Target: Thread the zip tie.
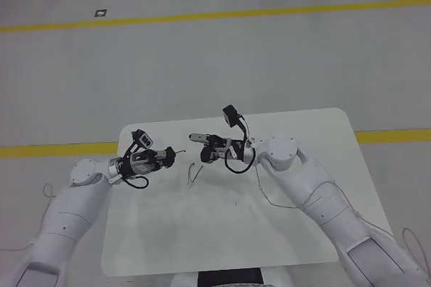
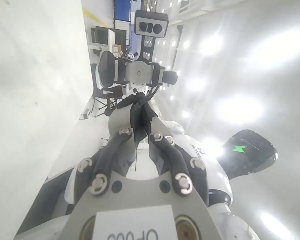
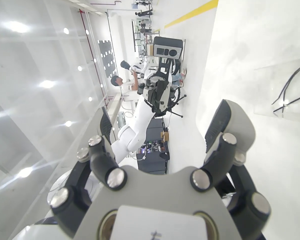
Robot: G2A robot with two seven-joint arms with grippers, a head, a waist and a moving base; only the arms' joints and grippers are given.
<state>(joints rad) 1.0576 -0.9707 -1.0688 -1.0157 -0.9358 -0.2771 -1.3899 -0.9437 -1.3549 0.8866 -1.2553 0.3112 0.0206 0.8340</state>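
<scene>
My left gripper (image 2: 139,105) is shut on a thin black zip tie (image 2: 136,154), whose strand runs back between the fingers toward the wrist. In the top view the left gripper (image 1: 171,153) hovers over the left part of the white table (image 1: 309,215), with the tie's tip (image 1: 179,152) sticking out toward the other arm. My right gripper (image 3: 162,121) is open with nothing between its fingers. From above, the right gripper (image 1: 196,137) faces the left one across a small gap, a little farther forward. The left gripper (image 3: 159,95) appears straight ahead in the right wrist view.
Several loose black zip ties (image 1: 194,173) lie on the table just in front of the two grippers; in the right wrist view these loose zip ties (image 3: 288,93) rest on a clear sheet (image 3: 265,96). Thin cables (image 1: 262,188) hang from the right arm.
</scene>
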